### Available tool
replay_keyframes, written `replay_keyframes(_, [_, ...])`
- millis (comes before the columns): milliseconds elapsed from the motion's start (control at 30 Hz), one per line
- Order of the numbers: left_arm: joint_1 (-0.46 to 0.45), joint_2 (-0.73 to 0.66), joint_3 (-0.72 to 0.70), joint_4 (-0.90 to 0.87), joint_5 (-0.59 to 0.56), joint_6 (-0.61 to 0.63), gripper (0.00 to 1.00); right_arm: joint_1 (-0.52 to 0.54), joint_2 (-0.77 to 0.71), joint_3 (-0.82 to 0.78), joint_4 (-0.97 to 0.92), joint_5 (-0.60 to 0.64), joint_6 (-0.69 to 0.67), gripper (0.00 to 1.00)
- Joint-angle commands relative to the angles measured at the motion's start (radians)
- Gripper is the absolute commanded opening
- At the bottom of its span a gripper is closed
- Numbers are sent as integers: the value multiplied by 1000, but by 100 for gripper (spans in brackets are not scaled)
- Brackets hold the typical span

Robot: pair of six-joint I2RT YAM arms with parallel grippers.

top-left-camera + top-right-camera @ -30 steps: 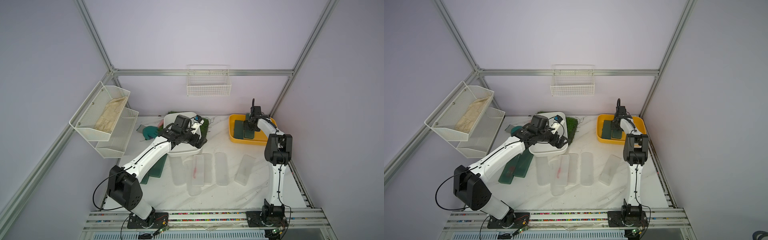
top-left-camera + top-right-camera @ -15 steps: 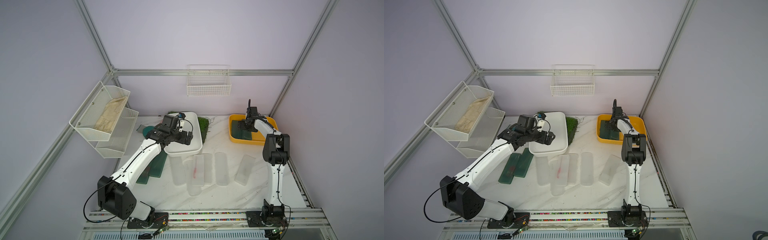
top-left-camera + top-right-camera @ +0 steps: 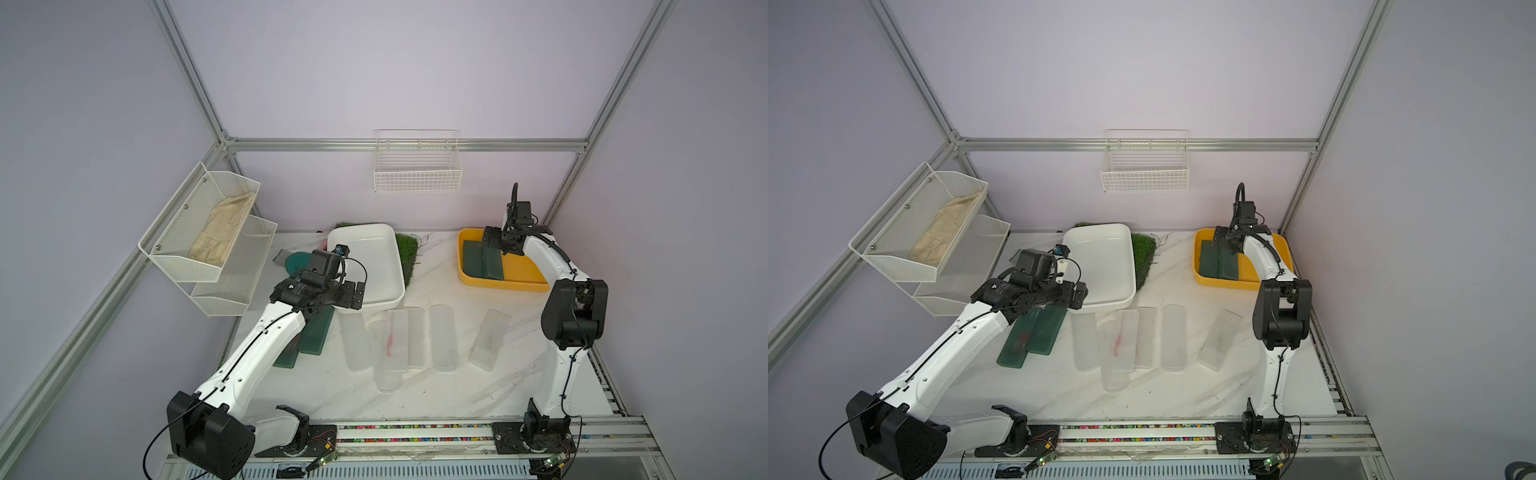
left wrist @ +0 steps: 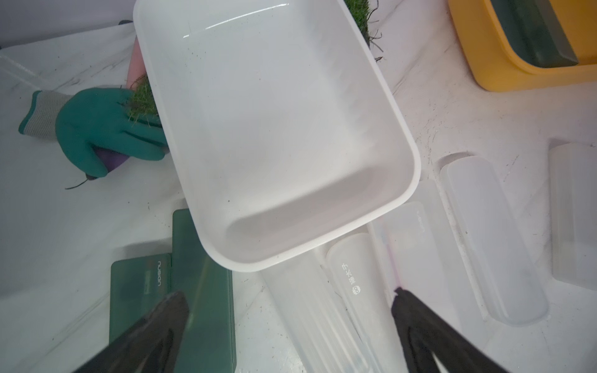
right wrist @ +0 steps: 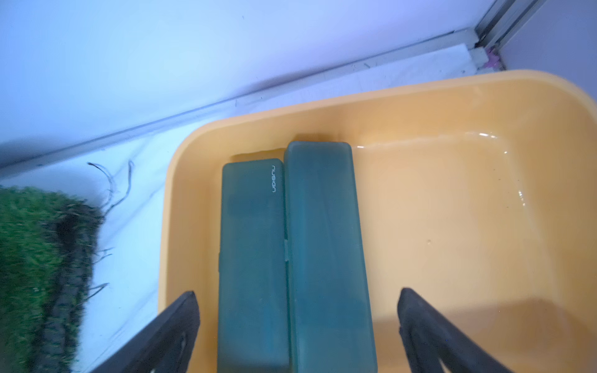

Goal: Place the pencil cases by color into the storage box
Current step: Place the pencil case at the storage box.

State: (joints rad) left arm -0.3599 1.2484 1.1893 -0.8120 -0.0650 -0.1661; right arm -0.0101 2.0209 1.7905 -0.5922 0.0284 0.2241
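I am hovering my right pincer (image 5: 297, 292), spread, over two green pencil cases (image 5: 323, 226) in the yellow box (image 5: 387, 93); retreating too low could be dragging one askew. I am keeping my left pincer (image 4: 289, 293) spread too.

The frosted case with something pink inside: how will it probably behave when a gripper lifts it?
The frosted case looks rigid: its edges are straight, so it probably will not flex. Its flat faces suggest it will not roll. The pink item inside may slide when tilted, and the smooth plastic could slip in a grip.

Table's green cases (image 3: 316, 337) partly covered by left arm (image 3: 266, 345); grass mat (image 5: 32, 258) blurred, cropped.
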Motion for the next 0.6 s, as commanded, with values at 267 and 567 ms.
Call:
replay_keyframes(267, [27, -9, -53, -10, -45, -42, 100, 6, 116, -110, 100, -234, 85, 76])
replay_keyframes(567, [61, 11, -45, 6, -29, -36, 100, 5, 165, -99, 92, -212, 90, 72])
